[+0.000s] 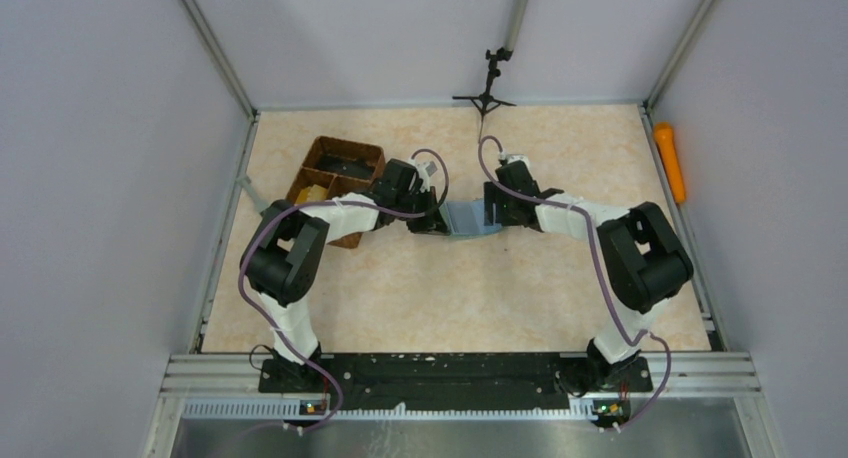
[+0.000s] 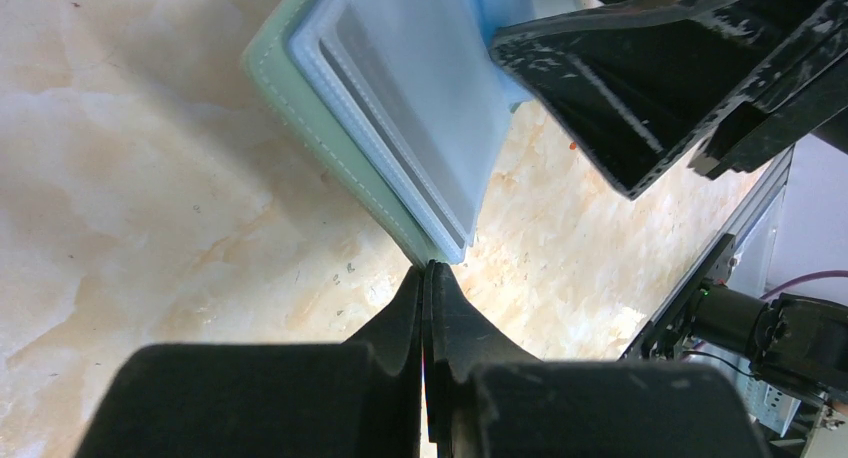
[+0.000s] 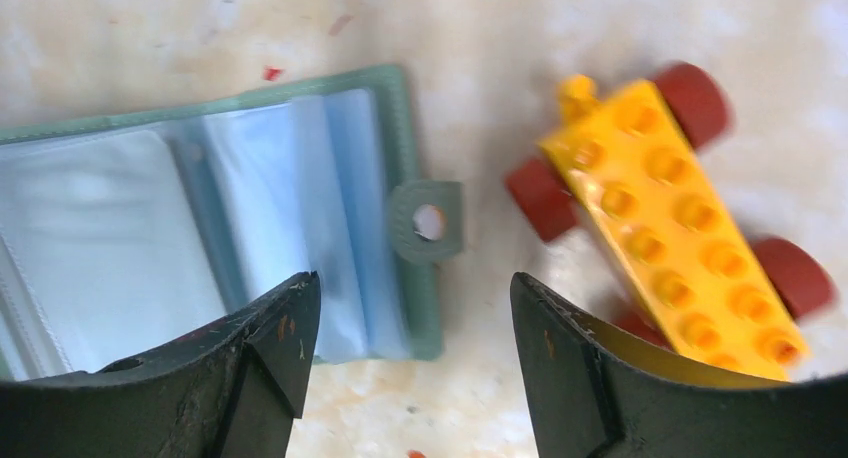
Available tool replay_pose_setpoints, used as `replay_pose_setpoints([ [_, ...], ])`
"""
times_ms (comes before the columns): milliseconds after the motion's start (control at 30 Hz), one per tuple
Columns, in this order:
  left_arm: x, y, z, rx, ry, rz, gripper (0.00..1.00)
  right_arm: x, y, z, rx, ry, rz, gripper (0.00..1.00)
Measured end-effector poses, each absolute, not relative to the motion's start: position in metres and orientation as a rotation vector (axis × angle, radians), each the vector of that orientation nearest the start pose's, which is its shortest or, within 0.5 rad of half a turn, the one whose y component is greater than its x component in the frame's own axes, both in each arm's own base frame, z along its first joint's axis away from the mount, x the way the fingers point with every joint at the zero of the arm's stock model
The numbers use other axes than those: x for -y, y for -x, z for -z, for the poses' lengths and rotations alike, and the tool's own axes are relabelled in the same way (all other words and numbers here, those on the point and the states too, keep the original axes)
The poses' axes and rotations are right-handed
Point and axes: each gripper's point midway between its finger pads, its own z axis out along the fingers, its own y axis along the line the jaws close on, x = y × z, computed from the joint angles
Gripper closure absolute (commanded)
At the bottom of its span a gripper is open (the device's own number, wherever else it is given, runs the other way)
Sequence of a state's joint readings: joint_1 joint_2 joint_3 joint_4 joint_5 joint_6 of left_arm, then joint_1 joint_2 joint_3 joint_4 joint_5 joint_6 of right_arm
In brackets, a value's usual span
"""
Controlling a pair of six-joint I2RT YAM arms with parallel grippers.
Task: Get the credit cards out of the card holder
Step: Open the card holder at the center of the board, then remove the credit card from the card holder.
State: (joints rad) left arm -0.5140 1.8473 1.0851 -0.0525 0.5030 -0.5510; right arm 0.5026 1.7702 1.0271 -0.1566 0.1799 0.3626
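While the flat grey-green folding card holder [image 1: 468, 221] lies opened near the middle of the pale marbled worktop [image 1: 450, 298], the two arms reach toward it from both sides, and it sits between their claws. The left claw [image 2: 428, 278] is pressed together completely, with no gap between its black fingers. Its tips meet exactly at one corner of the holder, where the green stitched cover and the pale blue plastic sleeves end. I cannot tell if a bit of this corner is caught between the tips. The right claw [image 3: 410, 293] is spread wide and grips nothing. One of its fingers [image 3: 265, 353] hangs over the open sleeves, the other is over the bare worktop beside the holder's edge. The small round snap tab [image 3: 428, 221] of the holder sticks out between them. The sleeves are cloudy, so the credit cards cannot be made out with certainty. Just beside the holder, on the side of the tab, lies a yellow studded toy block with dark red wheels [image 3: 665, 228], tilted across the right wrist view and a little blurred. The brown wicker tray with compartments [image 1: 350, 144] stands to the left, partly under the left arm. An orange rod-shaped thing [image 1: 670, 161] lies beyond the right border of the worktop, and a small black tripod [image 1: 487, 90] stands at the far edge.
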Motion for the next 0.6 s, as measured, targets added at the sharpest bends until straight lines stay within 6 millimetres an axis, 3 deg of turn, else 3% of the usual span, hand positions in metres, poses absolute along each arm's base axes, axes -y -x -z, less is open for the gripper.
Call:
replay_pose_setpoints([
  [233,0.303,-0.328,-0.059,-2.534,-0.207,1.068,1.0,-0.144,-0.37,-0.056,-2.368,-0.067,-0.134,0.32],
  [333,0.303,-0.328,-0.059,-2.533,-0.207,1.07,1.0,-0.141,-0.369,-0.067,-2.314,-0.083,-0.211,0.33],
  [600,0.304,-0.326,-0.061,-2.534,-0.214,1.087,1.0,-0.204,-0.355,-0.098,-2.167,0.125,-0.66,0.36],
])
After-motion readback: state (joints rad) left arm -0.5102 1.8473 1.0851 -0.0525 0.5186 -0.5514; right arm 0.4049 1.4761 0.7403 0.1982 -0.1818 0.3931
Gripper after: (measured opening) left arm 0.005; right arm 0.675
